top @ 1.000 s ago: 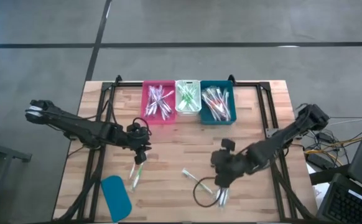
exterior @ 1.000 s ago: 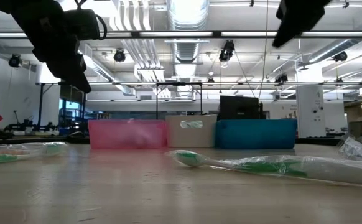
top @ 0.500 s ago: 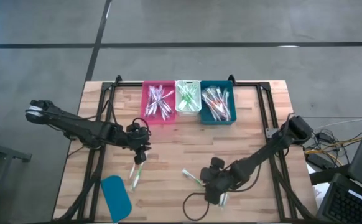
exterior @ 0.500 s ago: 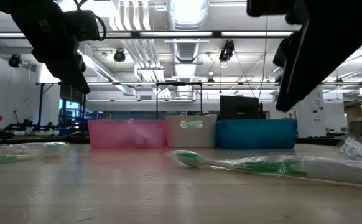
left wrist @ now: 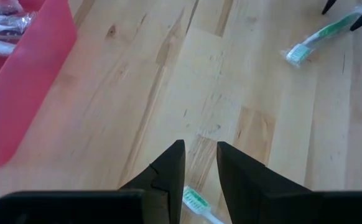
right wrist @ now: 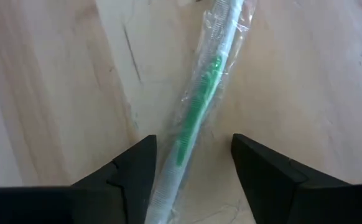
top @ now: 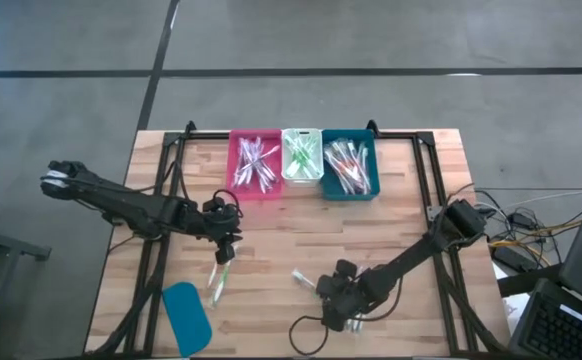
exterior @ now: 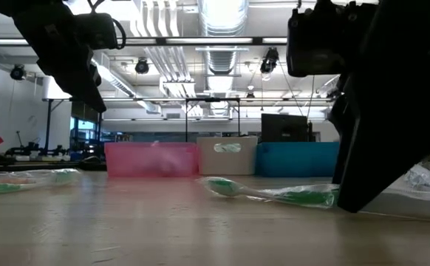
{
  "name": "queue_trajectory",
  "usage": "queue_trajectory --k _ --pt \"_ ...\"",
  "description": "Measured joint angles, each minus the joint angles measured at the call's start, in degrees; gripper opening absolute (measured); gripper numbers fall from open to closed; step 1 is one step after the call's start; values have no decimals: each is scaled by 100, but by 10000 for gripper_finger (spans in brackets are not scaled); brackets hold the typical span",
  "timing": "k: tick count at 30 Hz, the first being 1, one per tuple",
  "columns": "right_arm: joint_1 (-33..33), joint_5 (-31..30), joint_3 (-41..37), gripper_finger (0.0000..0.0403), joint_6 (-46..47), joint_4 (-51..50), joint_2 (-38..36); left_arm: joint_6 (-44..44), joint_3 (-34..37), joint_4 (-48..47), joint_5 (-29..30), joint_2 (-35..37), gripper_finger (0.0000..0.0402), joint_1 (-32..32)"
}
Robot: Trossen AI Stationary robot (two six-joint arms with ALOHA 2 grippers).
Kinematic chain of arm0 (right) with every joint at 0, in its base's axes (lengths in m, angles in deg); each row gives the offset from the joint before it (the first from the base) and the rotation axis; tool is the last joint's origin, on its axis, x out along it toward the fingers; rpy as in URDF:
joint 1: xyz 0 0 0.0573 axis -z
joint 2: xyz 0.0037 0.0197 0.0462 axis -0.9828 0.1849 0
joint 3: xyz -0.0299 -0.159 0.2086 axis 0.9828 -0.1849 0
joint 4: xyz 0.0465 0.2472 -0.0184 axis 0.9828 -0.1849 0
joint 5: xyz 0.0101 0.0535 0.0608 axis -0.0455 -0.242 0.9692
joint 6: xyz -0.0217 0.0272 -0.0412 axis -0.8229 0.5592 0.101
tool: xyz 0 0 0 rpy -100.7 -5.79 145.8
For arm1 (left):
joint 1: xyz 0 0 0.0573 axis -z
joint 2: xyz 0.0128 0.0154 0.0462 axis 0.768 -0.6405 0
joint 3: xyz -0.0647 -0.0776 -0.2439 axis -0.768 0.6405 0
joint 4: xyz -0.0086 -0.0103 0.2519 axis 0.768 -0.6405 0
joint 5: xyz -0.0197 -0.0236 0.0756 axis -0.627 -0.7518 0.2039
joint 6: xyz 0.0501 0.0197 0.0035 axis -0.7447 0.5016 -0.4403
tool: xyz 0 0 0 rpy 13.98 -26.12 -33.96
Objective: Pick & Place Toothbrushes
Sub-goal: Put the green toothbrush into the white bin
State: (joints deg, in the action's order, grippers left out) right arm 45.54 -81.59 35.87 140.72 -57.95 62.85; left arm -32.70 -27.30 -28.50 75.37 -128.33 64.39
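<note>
right wrist view looks straight down on a green-handled toothbrush sealed in a clear plastic wrapper (right wrist: 201, 93), lying flat on the pale wooden slatted table top (right wrist: 305, 74). the right gripper (right wrist: 193, 163) sits just above it with its two dark fingers spread apart, one on each side of the wrapped handle, not yet touching it as far as can be seen. in the high view this toothbrush (top: 309, 284) lies near the front middle of the table, with the right gripper (top: 337, 292) over its end.

judging by this, the step in hand is the pick: the fingers straddle the brush and the next move would call for lowering the last bit to the wood and closing squarely on the thin handle, taking care the slippery wrapper does not slide out.

farther back, three small rectangular plastic bins stand side by side along the rear edge: a pink bin (top: 255, 165), a whitish bin (top: 301, 155) and a teal bin (top: 349, 166), each already holding a heap of toothbrushes. another wrapped green toothbrush (top: 219, 280) lies at front left, just under the left gripper (top: 227, 243), which hangs above the table with its fingers narrowly parted and nothing between them. a flat teal rounded lid (top: 186, 316) rests at the front left corner.

no brand, label or writing can be read anywhere.
</note>
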Motion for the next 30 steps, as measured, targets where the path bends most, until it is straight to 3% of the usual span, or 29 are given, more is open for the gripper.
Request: queue_trajectory --k 6,14,22,30 --pt "63 -10 -5 152 236 -24 27 2 0 -3 0 0 96 1" --pt "326 -543 -40 26 36 -56 -148 0 0 -3 2 0 96 2" --pt "930 -672 -39 17 -800 -481 -1040 0 0 -8 2 0 96 2" --pt "2099 -609 -33 15 -1512 -804 -2137 0 0 18 2 0 96 0"
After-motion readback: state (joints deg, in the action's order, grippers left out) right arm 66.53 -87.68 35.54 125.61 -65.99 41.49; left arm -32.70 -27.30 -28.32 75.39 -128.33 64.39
